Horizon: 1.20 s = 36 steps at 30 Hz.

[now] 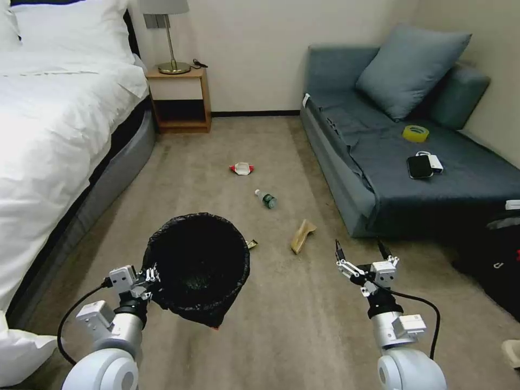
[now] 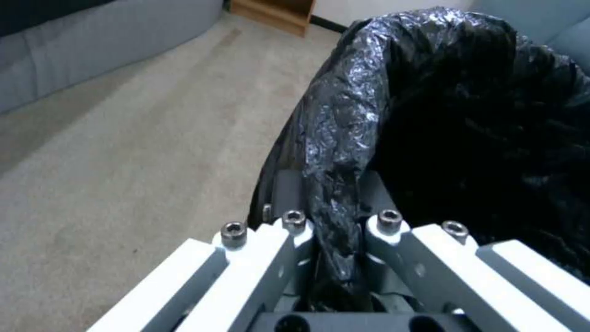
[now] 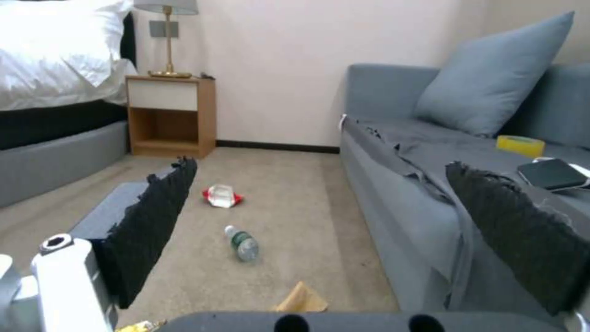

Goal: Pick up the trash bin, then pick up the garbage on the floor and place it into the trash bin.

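1. Left gripper [image 1: 153, 277]: clamping the bin [image 1: 197, 265] rim at its 9 o'clock, holding it off the carpet. Pickup judged done.
2. Garbage, all lying uncollected: gold wrapper [image 1: 252, 244] peeking past the bin's 2 o'clock; red-white wrapper [image 1: 242, 168]; bottle [image 1: 266, 199]; paper scrap [image 1: 302, 235].
3. Right gripper [image 1: 361, 251]: hovering, jaws gaping empty; scrap sitting near its 10 o'clock, outside the jaws.

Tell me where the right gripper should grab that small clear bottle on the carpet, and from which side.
Judging by its pose, grip the bottle across the middle of its round body, coming straight down from above. It lies flat on the carpet, cap pointing away from the robot, clear of other litter, so fingers should straddle its width. The right gripper is open and free; the left gripper holds the trash bin.
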Tool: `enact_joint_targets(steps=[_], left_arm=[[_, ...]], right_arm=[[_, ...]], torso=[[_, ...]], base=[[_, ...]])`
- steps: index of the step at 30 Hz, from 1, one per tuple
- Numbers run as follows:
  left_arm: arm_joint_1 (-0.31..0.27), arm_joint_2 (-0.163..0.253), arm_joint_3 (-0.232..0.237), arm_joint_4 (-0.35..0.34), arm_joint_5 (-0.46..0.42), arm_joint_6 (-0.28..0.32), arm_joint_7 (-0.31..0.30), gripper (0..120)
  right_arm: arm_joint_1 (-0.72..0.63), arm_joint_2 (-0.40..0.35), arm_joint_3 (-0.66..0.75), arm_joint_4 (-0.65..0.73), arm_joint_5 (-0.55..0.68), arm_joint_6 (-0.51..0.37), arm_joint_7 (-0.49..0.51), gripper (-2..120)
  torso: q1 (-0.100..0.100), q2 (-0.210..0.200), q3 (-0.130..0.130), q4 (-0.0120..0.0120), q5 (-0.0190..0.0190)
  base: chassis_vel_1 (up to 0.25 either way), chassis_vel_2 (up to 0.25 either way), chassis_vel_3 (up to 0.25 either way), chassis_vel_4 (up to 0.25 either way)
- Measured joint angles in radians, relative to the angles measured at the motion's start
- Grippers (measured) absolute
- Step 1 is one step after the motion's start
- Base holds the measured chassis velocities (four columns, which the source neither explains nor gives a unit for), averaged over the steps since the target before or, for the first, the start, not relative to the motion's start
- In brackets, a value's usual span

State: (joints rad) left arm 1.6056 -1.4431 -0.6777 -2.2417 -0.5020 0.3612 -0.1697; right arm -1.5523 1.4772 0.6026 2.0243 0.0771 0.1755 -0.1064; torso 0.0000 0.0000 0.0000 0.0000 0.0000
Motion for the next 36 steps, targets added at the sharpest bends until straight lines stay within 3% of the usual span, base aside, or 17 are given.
enact_joint_targets(steps=[14, 36], left_arm=[[-0.011, -0.001, -0.006, 0.005, -0.005, 0.002, -0.008, 4], [-0.023, 0.0, -0.021, 0.009, -0.009, 0.001, -0.017, 4]], right_arm=[[0.006, 0.0, 0.001, -0.006, 0.002, 0.0, 0.001, 100], [0.003, 0.002, 0.001, 0.002, 0.002, 0.0, 0.001, 100]], torso=[[0.0, 0.0, 0.0, 0.0, 0.0], [0.0, 0.0, 0.0, -0.0001, 0.0]], base=[[-0.033, 0.035, 0.037, -0.041], [-0.103, 0.101, 0.101, -0.108]])
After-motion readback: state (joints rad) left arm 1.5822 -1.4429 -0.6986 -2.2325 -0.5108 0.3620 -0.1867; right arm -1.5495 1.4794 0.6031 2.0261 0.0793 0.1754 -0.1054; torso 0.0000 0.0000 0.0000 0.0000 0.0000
